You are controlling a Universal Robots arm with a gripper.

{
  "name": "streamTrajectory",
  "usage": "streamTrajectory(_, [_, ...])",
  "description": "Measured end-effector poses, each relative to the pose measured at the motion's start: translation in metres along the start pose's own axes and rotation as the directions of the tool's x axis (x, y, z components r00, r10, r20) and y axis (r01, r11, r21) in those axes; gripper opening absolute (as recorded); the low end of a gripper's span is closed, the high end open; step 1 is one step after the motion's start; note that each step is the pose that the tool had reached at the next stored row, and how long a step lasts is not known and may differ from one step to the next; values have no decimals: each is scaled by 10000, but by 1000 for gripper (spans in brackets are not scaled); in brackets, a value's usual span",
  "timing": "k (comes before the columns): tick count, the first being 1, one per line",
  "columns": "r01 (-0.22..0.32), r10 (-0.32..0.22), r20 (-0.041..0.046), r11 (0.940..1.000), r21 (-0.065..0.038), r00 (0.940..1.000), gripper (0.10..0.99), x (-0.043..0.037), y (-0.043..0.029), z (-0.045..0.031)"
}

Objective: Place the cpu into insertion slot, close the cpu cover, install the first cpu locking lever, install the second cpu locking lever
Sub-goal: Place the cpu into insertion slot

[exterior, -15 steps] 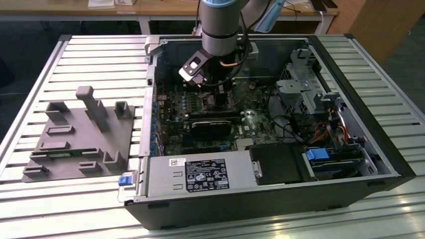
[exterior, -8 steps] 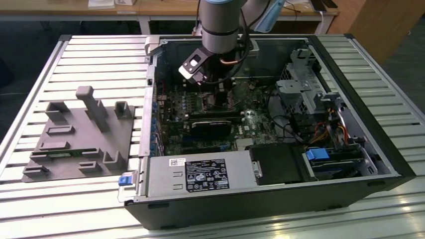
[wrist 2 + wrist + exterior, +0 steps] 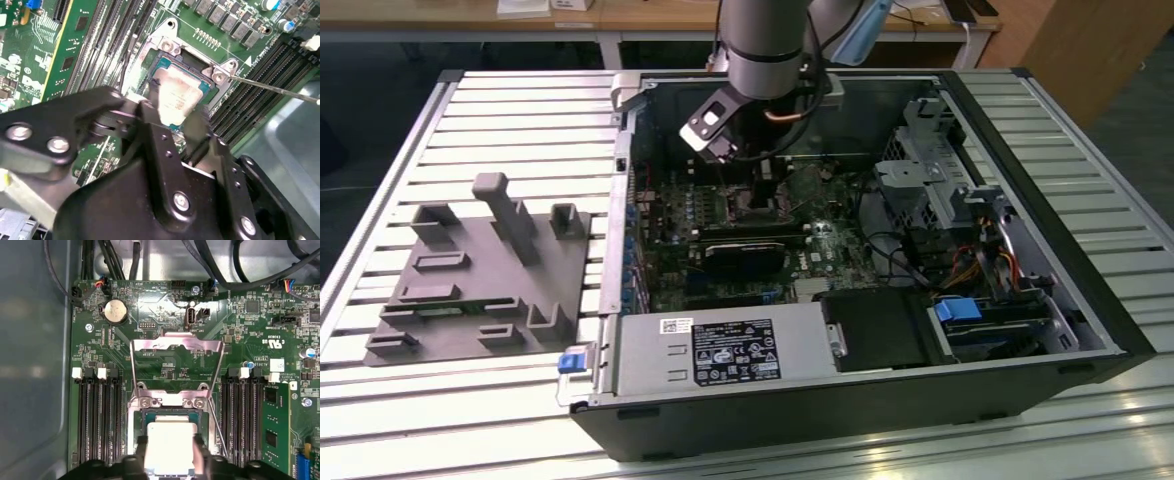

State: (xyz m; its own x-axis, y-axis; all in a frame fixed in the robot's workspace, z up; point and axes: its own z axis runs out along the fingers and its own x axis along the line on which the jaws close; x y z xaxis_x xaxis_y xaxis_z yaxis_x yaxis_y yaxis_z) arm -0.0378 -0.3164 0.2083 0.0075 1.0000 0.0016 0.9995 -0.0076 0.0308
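Observation:
In both wrist views the cpu (image 3: 169,442) (image 3: 180,95), a flat square chip with a pale silver top, lies in or just over the insertion slot (image 3: 170,413). My gripper (image 3: 170,454) (image 3: 177,107) is open around the cpu, with one black finger beside each of two opposite edges. The cpu cover (image 3: 175,342), a thin silvery frame with a central cut-out, stands swung open behind the slot. A thin wire locking lever (image 3: 218,426) (image 3: 272,88) juts out beside the socket. The exterior view has the gripper (image 3: 761,190) reaching down into the open computer case over the motherboard.
Black memory slots (image 3: 92,415) (image 3: 245,415) flank the socket closely. Cables (image 3: 115,260) hang past the board's far edge. In the exterior view a power supply (image 3: 720,350) and drive cage (image 3: 947,190) crowd the case; a grey fixture (image 3: 480,270) sits on the slatted table at that view's left.

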Motion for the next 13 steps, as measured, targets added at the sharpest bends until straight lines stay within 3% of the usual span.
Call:
streamTrajectory(3, [-1, 1, 3, 9999, 109, 10000, 357, -1, 25, -10])
streamTrajectory(4, [-2, 2, 2, 9999, 137, 10000, 357, -1, 30, -12])
streamTrajectory(9, [-5, 5, 3, 9998, 176, 10000, 122, -3, 36, -31])
streamTrajectory(13, [-4, 4, 2, 9998, 175, 10000, 106, -3, 36, -37])
